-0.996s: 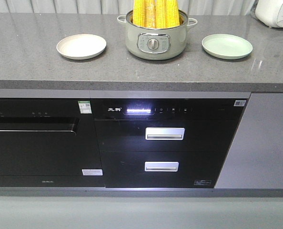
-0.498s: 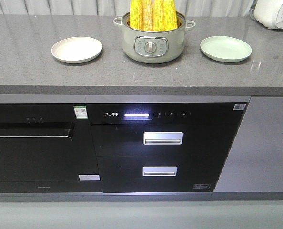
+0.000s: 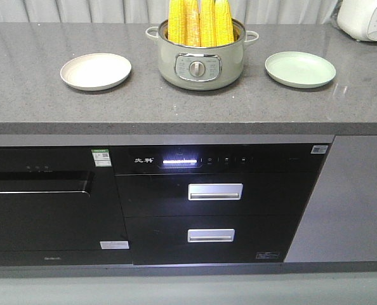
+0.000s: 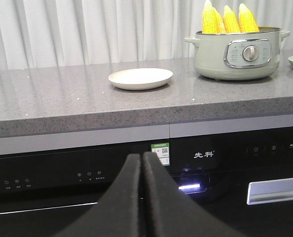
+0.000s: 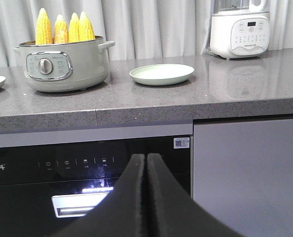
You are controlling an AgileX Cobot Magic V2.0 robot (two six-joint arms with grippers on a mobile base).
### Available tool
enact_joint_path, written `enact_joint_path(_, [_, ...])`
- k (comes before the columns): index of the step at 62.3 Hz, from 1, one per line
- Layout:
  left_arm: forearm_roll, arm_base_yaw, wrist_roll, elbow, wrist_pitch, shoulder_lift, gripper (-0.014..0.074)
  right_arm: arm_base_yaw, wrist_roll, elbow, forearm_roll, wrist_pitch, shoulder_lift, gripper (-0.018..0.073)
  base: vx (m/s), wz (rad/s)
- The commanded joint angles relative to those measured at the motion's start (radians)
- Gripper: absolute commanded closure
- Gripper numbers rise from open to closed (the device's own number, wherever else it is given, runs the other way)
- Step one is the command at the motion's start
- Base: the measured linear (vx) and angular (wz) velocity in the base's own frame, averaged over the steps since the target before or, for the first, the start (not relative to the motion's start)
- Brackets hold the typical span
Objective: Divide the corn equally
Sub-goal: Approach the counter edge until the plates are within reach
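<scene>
Front view: high, angled down on surface [image 3: 36, 108] and cabinet fronts [image 3: 157, 190]. Both wrist views: low, close to cabinets, facing forward over the surface edge. All share pot [image 3: 200, 67] with corn [image 3: 200, 22]. Left adds cream plate [image 4: 140, 78], right adds green plate [image 5: 161, 74].

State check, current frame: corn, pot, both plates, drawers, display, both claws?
corn: four cobs, upright in the pot, none served yet
pot: uncovered, holding all the corn
beige plate: empty
green plate: empty
upper drawer: closed
lower drawer: closed
panel display: lit
left claw: shut, holding nothing
right claw: shut, holding nothing
</scene>
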Motion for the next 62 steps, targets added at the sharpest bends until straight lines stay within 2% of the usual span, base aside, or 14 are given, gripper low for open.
enact_joint_path(1, [-0.002,-0.001,-0.013,0.004,-0.068,-0.017,0.0603,0.004,-0.007,0.008,-0.01,-0.071,-0.006,0.0561,0.07,-0.03])
enact_joint_path(62, [-0.002,-0.001,-0.013,0.004,-0.068,-0.017,0.0603,0.004,-0.007,0.008,-0.01,-0.071,-0.006,0.0561,0.06,-0.02])
